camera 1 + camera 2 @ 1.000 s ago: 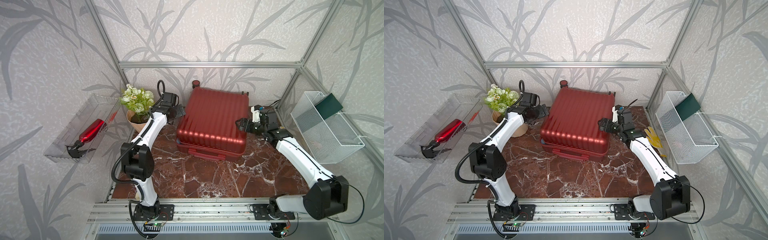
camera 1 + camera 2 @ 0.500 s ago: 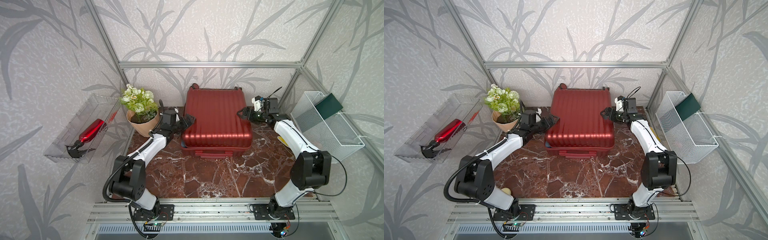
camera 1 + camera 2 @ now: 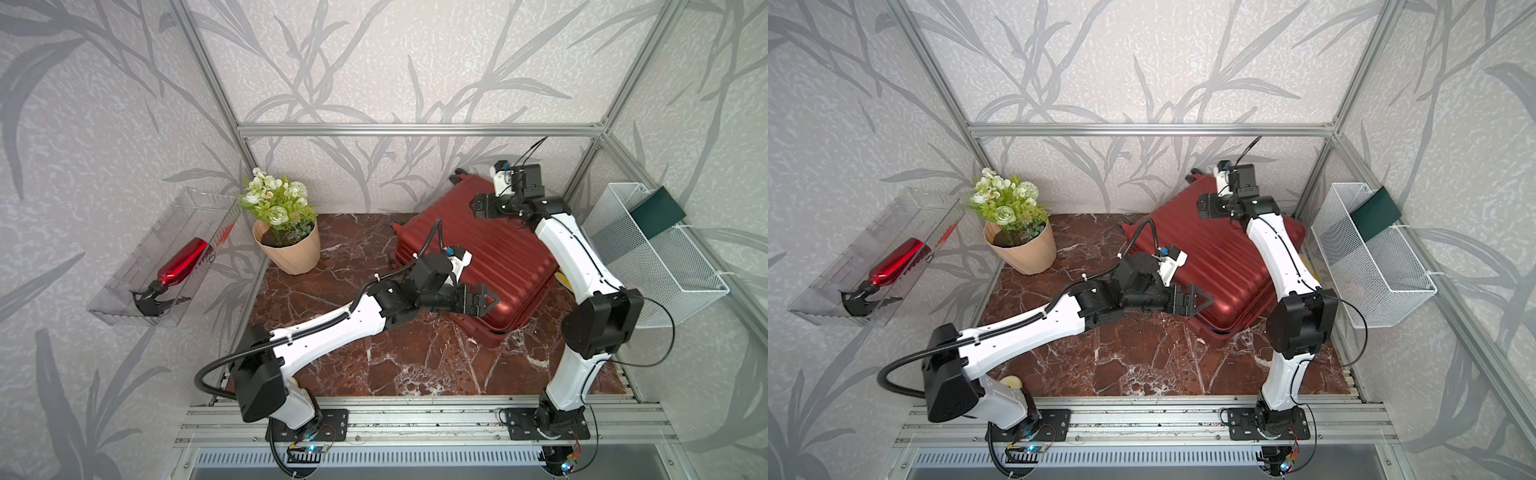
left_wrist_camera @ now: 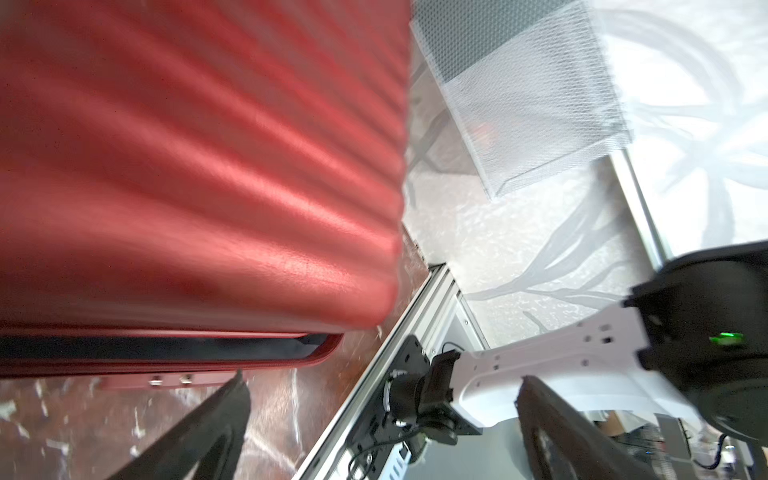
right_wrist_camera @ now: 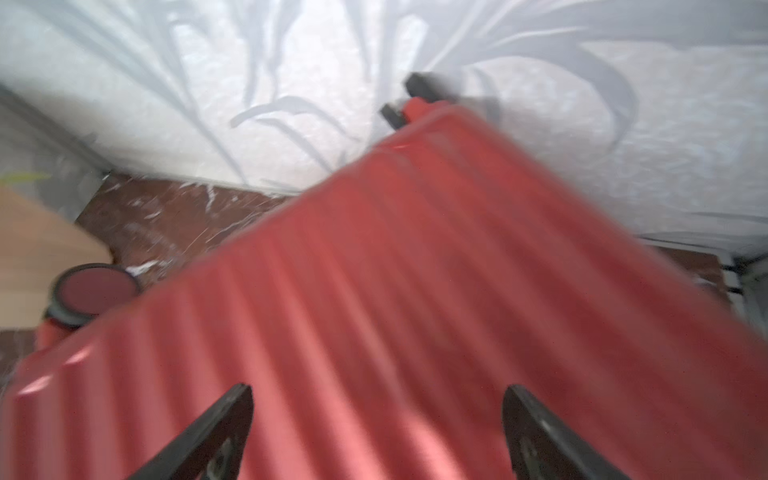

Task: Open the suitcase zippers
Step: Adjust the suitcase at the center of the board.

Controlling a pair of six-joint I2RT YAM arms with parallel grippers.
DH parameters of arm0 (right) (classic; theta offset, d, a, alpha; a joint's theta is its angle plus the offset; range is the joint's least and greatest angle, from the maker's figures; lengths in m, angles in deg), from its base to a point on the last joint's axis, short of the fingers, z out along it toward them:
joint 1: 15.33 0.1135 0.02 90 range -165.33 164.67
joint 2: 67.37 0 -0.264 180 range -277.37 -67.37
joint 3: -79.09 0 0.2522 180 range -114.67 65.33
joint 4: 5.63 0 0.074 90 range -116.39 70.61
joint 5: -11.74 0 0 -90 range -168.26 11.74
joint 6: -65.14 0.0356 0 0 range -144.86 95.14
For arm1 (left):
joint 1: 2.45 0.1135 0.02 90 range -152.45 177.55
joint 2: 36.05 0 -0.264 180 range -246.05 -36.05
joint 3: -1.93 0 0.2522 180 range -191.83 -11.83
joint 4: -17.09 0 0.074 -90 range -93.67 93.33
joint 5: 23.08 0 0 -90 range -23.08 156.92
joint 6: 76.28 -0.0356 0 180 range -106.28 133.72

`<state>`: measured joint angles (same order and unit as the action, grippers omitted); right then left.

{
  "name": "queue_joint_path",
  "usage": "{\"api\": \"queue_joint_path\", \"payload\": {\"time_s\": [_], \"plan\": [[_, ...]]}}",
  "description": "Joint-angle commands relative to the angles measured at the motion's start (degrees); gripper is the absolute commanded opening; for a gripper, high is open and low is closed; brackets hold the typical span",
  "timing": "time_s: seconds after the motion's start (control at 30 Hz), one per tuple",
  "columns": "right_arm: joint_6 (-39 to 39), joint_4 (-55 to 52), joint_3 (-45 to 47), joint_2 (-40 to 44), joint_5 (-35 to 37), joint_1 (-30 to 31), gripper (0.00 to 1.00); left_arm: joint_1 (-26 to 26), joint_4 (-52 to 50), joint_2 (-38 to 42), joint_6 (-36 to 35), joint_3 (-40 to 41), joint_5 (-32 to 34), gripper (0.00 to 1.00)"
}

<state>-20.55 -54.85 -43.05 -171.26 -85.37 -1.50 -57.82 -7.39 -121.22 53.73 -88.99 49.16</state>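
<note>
The dark red ribbed suitcase (image 3: 494, 253) (image 3: 1221, 253) lies flat and diagonal at the back right, shut, with its wheels toward the back wall. My left gripper (image 3: 484, 299) (image 3: 1200, 300) stands open at the case's near-left side, holding nothing. Its wrist view shows the shell (image 4: 187, 166) and a dark slot under a red rim (image 4: 166, 348), with the gripper (image 4: 381, 378) beside them. My right gripper (image 3: 478, 206) (image 3: 1202, 206) hovers open over the lid's far part (image 5: 415, 311), empty (image 5: 376, 390). A wheel (image 5: 95, 291) shows. The zippers are too blurred and small to make out.
A flower pot (image 3: 286, 249) stands at the back left. A clear wall tray (image 3: 124, 291) holds a red spray bottle (image 3: 183, 262). A white mesh basket (image 3: 665, 266) with a dark green item (image 3: 656, 208) hangs on the right wall, close to the case.
The suitcase has turned from square-on to diagonal and shifted right. My left arm swung from its left side to its near-left side. My right gripper moved farther back over the lid.
</note>
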Motion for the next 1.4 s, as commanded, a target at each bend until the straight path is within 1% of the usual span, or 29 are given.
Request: {"api": "queue_joint_path", "payload": {"time_s": [0.0, 0.1, 0.13, 0.23, 0.33, 0.37, 0.4, 0.47, 0.5, 0.57, 0.67, 0.7, 0.73, 0.77, 0.83, 0.93, 0.97, 1.1, 1.23, 1.27, 1.33, 1.37], "plan": [[-0.9, -0.9, 6.4, 10.0, 7.6, 0.3, 0.94, 6.1, -9.1, 5.7, -13.1, -5.8, 15.1, 0.99], [3.1, 2.6, 15.5, 18.5, 11.3, 0.3, 0.94, 14.5, -12.0, 3.8, -12.6, -10.5, 17.9, 0.99], [4.5, 2.9, 17.5, 20.8, 13.0, 0.3, 0.94, 16.3, -12.3, 2.4, -12.6, -12.5, 18.6, 0.99], [8.3, 3.8, 27.5, 28.4, 18.8, 0.2, 0.94, 21.2, -13.5, -6.1, -13.1, -22.0, 19.3, 0.99], [10.1, 3.0, 35.8, 34.0, 25.1, -2.2, 0.95, 24.4, -16.6, -18.5, -12.3, -36.0, 16.5, 0.99], [12.3, 1.9, 37.3, 35.1, 25.2, -4.5, 0.95, 25.3, -18.1, -23.4, -11.6, -41.7, 14.1, 0.99], [14.1, 1.4, 39.1, 36.1, 23.7, -7.2, 0.96, 25.9, -19.5, -27.9, -10.7, -47.3, 11.6, 0.99], [16.9, 1.6, 42.2, 37.5, 21.2, -11.8, 0.96, 26.6, -23.2, -37.2, -9.9, -58.9, 9.6, 0.99], [18.2, 2.1, 43.7, 38.2, 20.0, -13.7, 0.96, 26.7, -23.4, -40.4, -10.0, -61.7, 9.0, 0.99], [19.1, 2.9, 45.6, 38.6, 18.3, -15.6, 0.97, 27.8, -19.4, -42.6, -7.8, -59.8, 8.6, 0.99], [19.1, 3.0, 46.4, 38.4, 17.7, -16.2, 0.98, 29.0, -18.8, -46.4, -5.6, -60.0, 5.7, 0.99], [19.8, 3.4, 46.8, 38.5, 16.8, -16.9, 0.99, 29.0, -18.9, -47.3, -4.8, -59.9, 3.4, 0.99], [20.5, 3.9, 47.4, 38.7, 15.0, -17.6, 0.99, 28.9, -19.2, -47.9, -4.3, -59.7, 0.9, 0.99], [21.2, 5.0, 48.2, 38.6, 11.8, -18.4, 0.99, 28.7, -19.8, -48.1, -3.7, -59.3, -1.7, 0.99], [21.7, 7.3, 49.6, 38.1, 6.1, -18.6, 1.00, 28.4, -20.3, -46.8, -2.9, -56.1, -5.0, 0.99], [23.3, 12.2, 52.2, 36.8, -5.5, -18.6, 1.00, 28.4, -16.6, -40.5, -0.9, -44.6, -8.0, 0.99], [23.9, 14.2, 53.2, 36.4, -9.4, -18.6, 1.00, 28.7, -14.1, -37.6, 0.1, -39.3, -8.6, 0.99], [25.1, 18.2, 53.8, 33.5, -19.0, -17.5, 1.00, 29.3, -7.8, -26.3, 2.2, -21.9, -10.2, 0.99], [23.4, 18.4, 51.0, 30.3, -21.8, -13.1, 0.99, 29.6, -3.4, -16.2, 3.8, -7.6, -11.3, 0.99], [22.7, 17.6, 49.8, 29.2, -21.7, -11.9, 0.99, 29.6, -3.6, -13.7, 3.4, -5.0, -10.5, 0.99], [21.2, 16.5, 47.9, 28.1, -19.2, -9.5, 0.99, 30.0, -5.7, -8.9, 1.3, -1.7, -7.4, 0.99], [20.6, 15.9, 47.1, 28.0, -17.3, -8.5, 0.99, 30.5, -7.2, -6.4, -0.2, -0.8, -4.5, 0.99]]}}
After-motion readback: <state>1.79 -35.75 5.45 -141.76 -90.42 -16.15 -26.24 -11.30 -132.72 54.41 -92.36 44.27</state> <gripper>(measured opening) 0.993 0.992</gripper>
